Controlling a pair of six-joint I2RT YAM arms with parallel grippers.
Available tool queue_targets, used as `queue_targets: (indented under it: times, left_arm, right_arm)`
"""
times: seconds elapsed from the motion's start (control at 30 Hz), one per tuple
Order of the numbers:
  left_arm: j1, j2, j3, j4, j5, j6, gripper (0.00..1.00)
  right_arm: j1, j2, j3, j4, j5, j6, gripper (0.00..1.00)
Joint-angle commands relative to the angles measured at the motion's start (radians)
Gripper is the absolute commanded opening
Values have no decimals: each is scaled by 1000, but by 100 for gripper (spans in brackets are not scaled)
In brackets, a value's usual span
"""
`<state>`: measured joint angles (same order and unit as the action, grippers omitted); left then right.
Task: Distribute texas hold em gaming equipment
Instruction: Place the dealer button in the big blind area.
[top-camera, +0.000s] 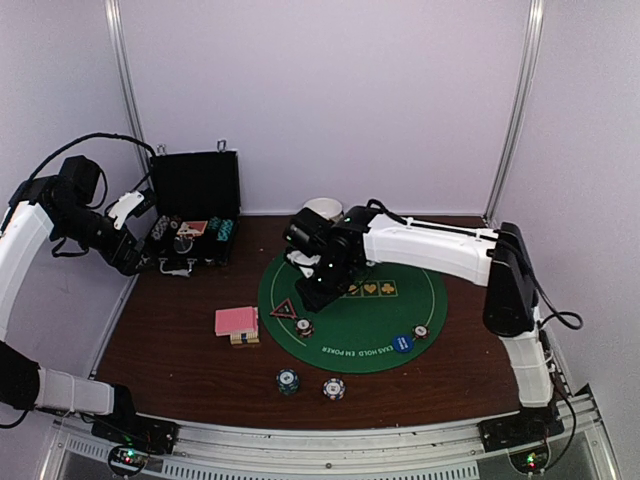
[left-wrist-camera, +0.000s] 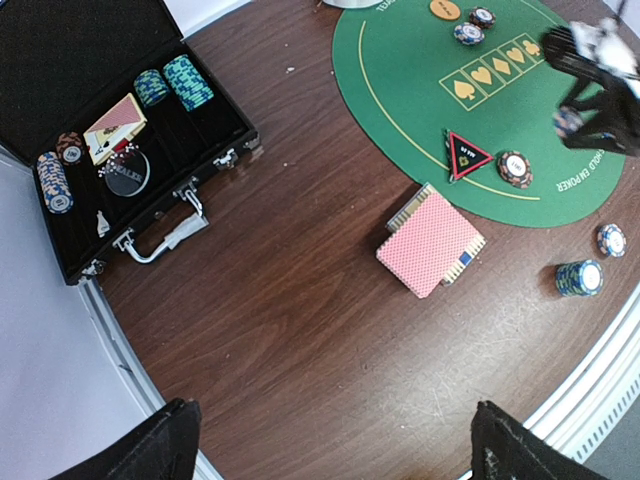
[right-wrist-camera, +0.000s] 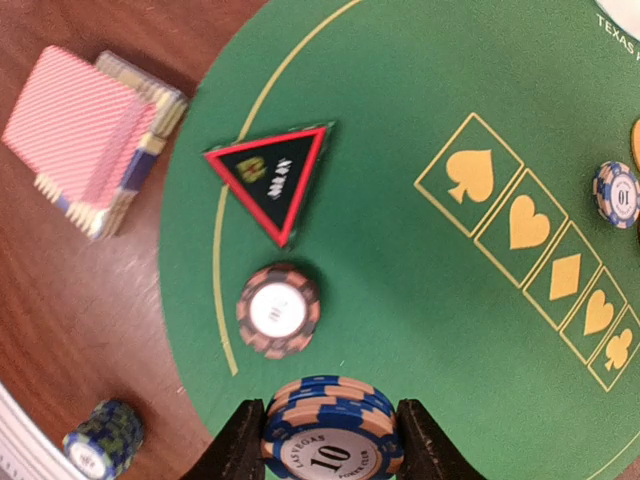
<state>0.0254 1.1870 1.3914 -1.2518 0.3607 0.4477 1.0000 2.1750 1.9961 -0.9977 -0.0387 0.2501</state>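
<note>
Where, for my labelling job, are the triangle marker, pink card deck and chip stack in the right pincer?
triangle marker (right-wrist-camera: 272, 178): right wrist view, black centre.
pink card deck (left-wrist-camera: 430, 243): left wrist view, top card's back.
chip stack (right-wrist-camera: 330, 455): right wrist view, top chip's face.

walls (top-camera: 330, 100) — plain pale lilac-white, evenly lit | uprights (top-camera: 125, 80): silver metal, one at each back corner | tabletop (top-camera: 180, 340) — dark brown wood grain | rail (top-camera: 320, 440): silver, along near edge
</note>
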Motion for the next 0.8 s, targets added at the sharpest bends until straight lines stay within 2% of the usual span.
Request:
queue_targets:
  times: [0.0, 0.37, 0.77]
  left_arm:
    - [7, -23, 23, -1, 9, 14, 98]
    - [7, -15, 20, -1, 16, 19, 98]
    - [7, -15, 11, 2, 15, 21, 98]
  right_arm:
    - [-38, 138, 128, -10, 34, 12, 32]
    - [-106, 346, 340, 11, -1, 64, 31]
    - [-107, 419, 378, 23, -50, 93, 32]
